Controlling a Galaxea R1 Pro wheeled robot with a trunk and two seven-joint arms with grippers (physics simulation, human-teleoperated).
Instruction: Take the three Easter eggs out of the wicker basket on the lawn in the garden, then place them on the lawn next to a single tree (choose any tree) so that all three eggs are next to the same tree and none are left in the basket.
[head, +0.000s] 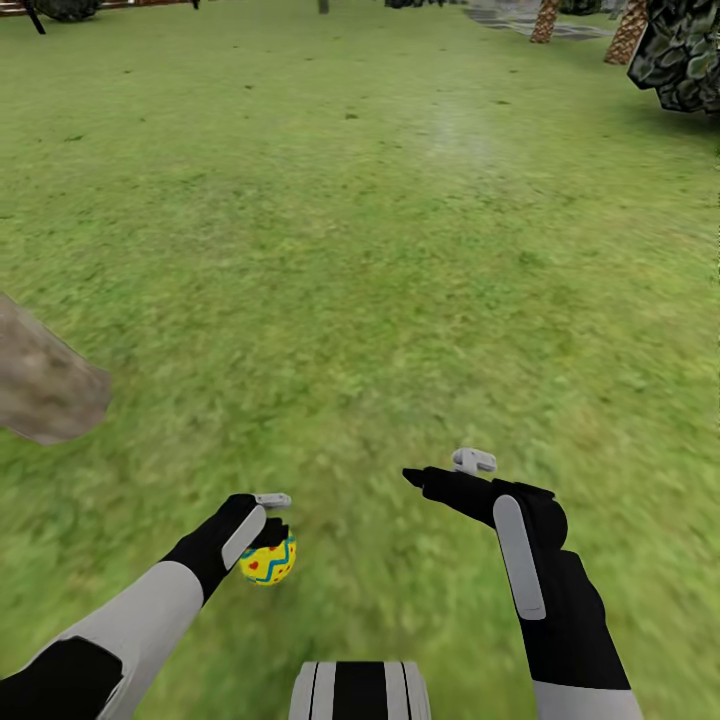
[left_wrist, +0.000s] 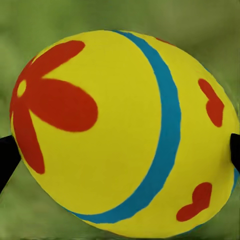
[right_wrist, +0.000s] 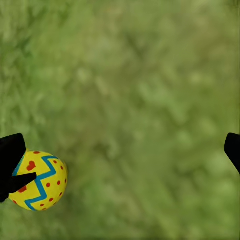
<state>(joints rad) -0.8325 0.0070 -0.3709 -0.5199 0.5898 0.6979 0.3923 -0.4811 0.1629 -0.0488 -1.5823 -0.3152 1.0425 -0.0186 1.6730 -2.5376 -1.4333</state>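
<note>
Left claw (head: 272, 545) clamped on yellow Easter egg (head: 268, 560), right claw (head: 447, 470) spread apart over lawn (head: 380, 250)

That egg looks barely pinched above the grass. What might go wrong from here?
1. The left tool holds the egg by two small fingertips at its sides; the rounded shell might slip and drop onto the lawn.
2. If dropped here, it might roll on open grass, away from the trunk at the left.
3. The right tool is open and carries nothing, so it could not catch the egg.
</note>
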